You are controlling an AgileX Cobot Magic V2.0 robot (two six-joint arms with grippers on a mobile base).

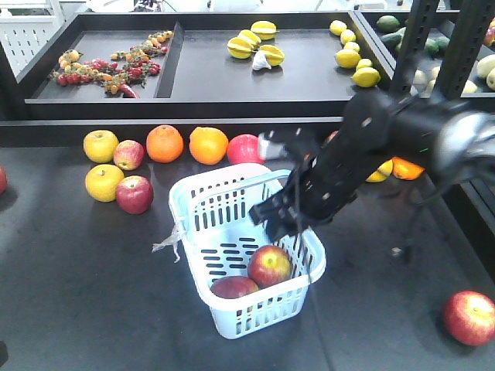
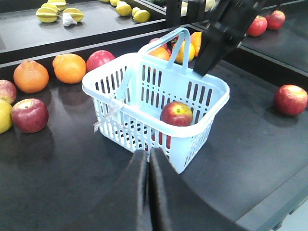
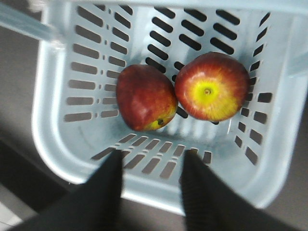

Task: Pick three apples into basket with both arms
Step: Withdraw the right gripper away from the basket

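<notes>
Right gripper: fingers spread apart, empty, above the basket.
Left gripper: fingers pressed together, holding nothing, well short of the basket.
Apples in basket: two, touching, right below the right gripper.
Third apple: on the table, well apart from both grippers.

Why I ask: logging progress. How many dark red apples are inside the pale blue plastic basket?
2. One dark red apple lies on the pale blue plastic basket's slotted floor; the second apple, yellow end facing up, sits right beside it. None appears hidden.
</notes>
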